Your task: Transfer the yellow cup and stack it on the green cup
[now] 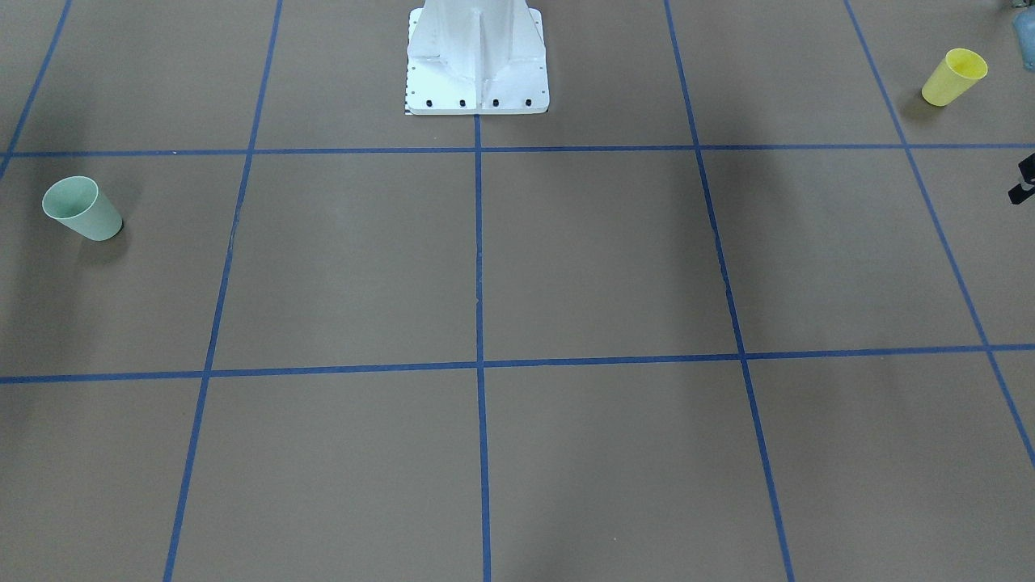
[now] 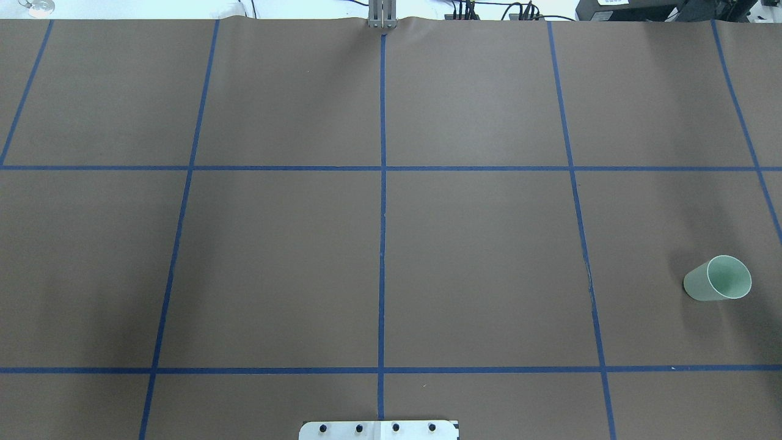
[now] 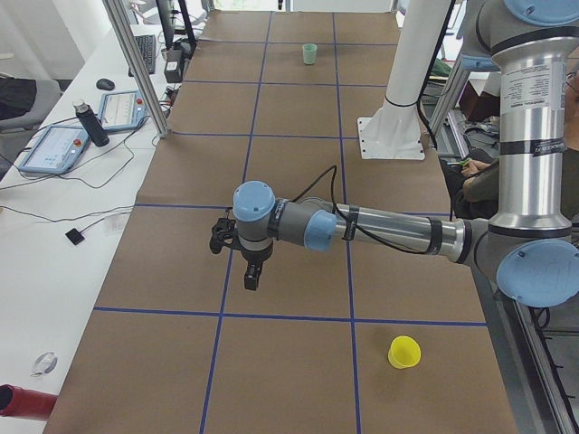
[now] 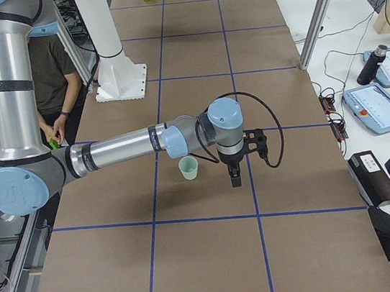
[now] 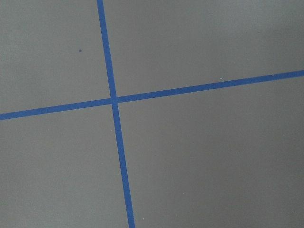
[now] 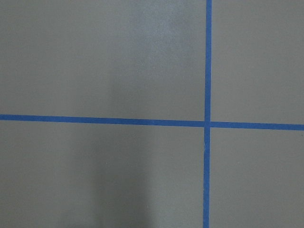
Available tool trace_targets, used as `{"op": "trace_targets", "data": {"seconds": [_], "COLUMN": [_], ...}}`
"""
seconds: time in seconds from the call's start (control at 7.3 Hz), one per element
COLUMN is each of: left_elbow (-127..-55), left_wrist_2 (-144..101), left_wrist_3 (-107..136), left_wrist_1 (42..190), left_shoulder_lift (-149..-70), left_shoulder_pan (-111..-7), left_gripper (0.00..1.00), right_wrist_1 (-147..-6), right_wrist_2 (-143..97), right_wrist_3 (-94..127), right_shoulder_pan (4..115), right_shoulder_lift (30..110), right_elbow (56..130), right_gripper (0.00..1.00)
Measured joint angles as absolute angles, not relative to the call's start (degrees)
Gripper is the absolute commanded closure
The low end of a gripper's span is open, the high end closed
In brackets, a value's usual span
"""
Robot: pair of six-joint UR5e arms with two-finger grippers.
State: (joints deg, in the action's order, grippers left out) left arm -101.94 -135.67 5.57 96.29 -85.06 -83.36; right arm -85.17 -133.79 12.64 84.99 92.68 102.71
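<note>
you are seeing the yellow cup [image 1: 954, 77] standing upright near the corner of the surface [image 2: 476, 256] at the robot's left end, by the robot-side edge. the green cup [image 1: 81, 208] is standing upright near the right end, well apart from it. the left hand [image 3: 251, 282] and right hand [image 4: 234, 177] are hanging above the surface, gripping neither cup; how far each is parting its fingers i cannot tell.

The table [image 2: 275, 256] is covered in a plain matt brown, divided by thin blue tape lines [image 2: 382, 244] into a grid of large squares. The yellow cup [image 1: 954, 77], near the corner at the robot's left, is a bright plain yellow. The green cup [image 1: 81, 208], towards the robot's right end, is pale mint and has no pattern. The pedestal [image 1: 477, 61] is white. The left arm [image 3: 389, 231] and the right arm [image 4: 116, 150] are silver with light-blue joint caps.
</note>
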Motion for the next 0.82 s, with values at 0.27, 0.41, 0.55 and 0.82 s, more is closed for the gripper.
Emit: {"op": "trace_targets", "data": {"seconds": [0.27,0.41,0.55,0.82], "left_elbow": [-102.08,-102.09,-102.45,-103.18], "left_wrist_2": [-135.85,-135.97,-136.04,-136.11], "left_wrist_3": [5.54,5.52,5.57,5.69], "left_wrist_1": [96.29,96.29,96.28,96.3], "left_shoulder_lift": [-85.07,-85.08,-84.95,-84.43], "left_shoulder_pan": [-83.38,-83.36,-83.35,-83.37], "left_gripper": [0.0,0.0,0.0,0.0], "right_wrist_1": [-85.15,-85.11,-85.09,-85.08], "right_wrist_2": [-133.68,-133.69,-133.67,-133.66], "right_wrist_3": [12.63,12.63,12.6,12.52], "right_shoulder_pan": [84.99,84.99,84.98,84.92], "right_shoulder_lift": [92.66,92.67,92.68,92.65], "right_elbow": [102.53,102.58,102.54,102.41], "right_gripper": [0.0,0.0,0.0,0.0]}}
